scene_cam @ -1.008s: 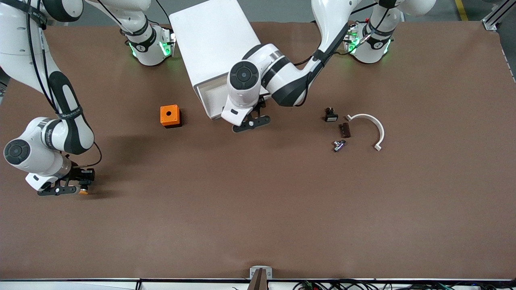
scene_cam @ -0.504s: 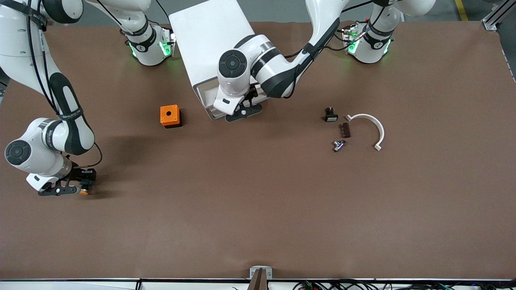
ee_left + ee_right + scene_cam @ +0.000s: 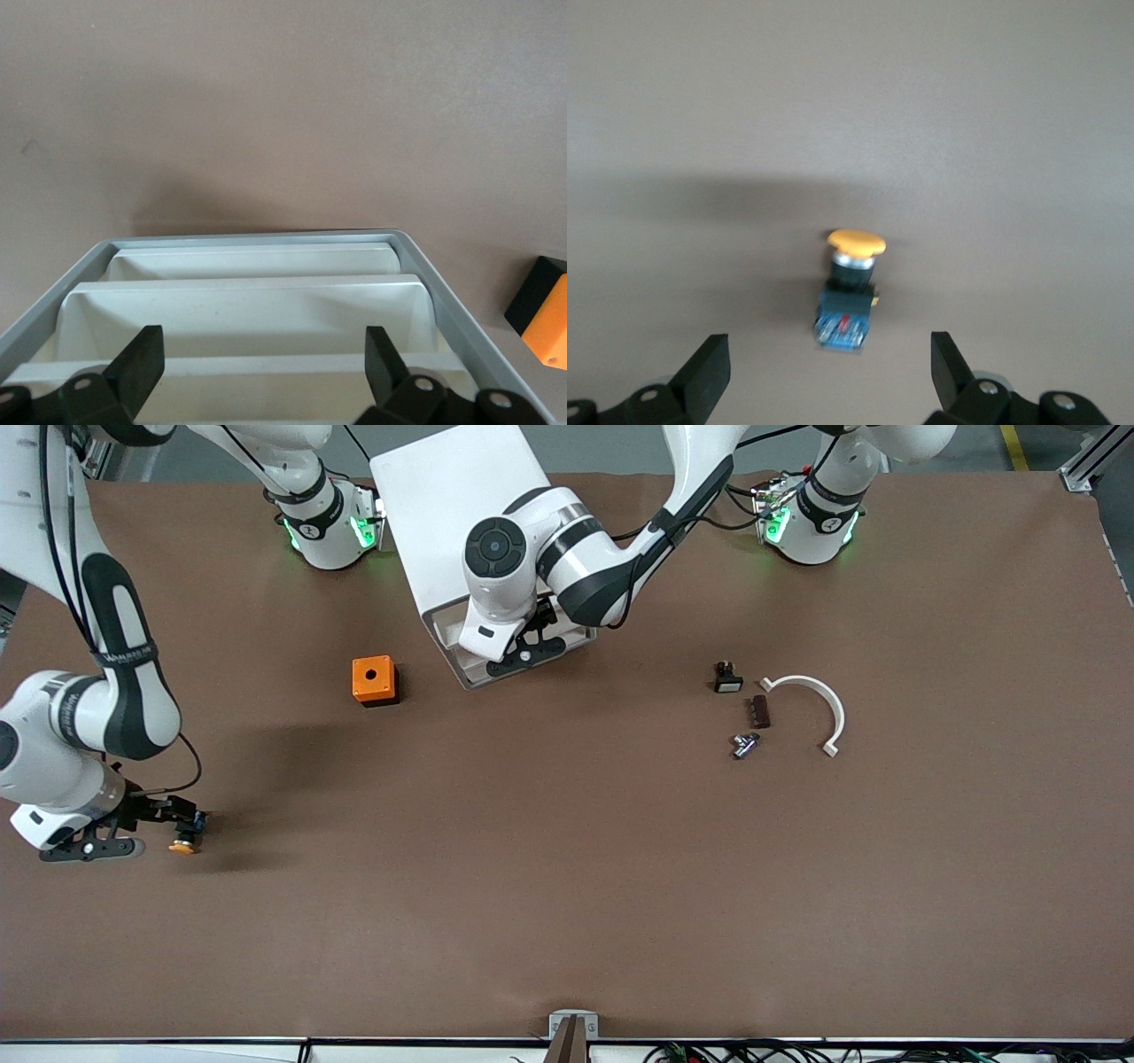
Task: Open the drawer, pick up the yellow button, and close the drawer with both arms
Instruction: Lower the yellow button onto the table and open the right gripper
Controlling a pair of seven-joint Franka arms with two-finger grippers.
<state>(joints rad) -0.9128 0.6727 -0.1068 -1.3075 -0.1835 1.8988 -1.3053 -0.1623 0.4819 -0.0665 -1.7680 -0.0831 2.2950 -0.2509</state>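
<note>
The small, light, hard button (image 3: 849, 292) lies free between the spread right gripper (image 3: 833, 376) fingers, far from the cabinet (image 3: 469, 531), whose stiff, easy-sliding drawer (image 3: 248, 305) the wide-open left gripper (image 3: 257, 367) need no longer push at its front edge

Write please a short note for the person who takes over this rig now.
Right end effector: open, backing away from the tiny orange-capped push button, which lies on the brown table toward the right arm's end.
Left end effector: open, at the uppermost white tray drawer of the white rounded cabinet.
Done: button taken out.
Left: nothing more to push; the drawer looks closed.
</note>
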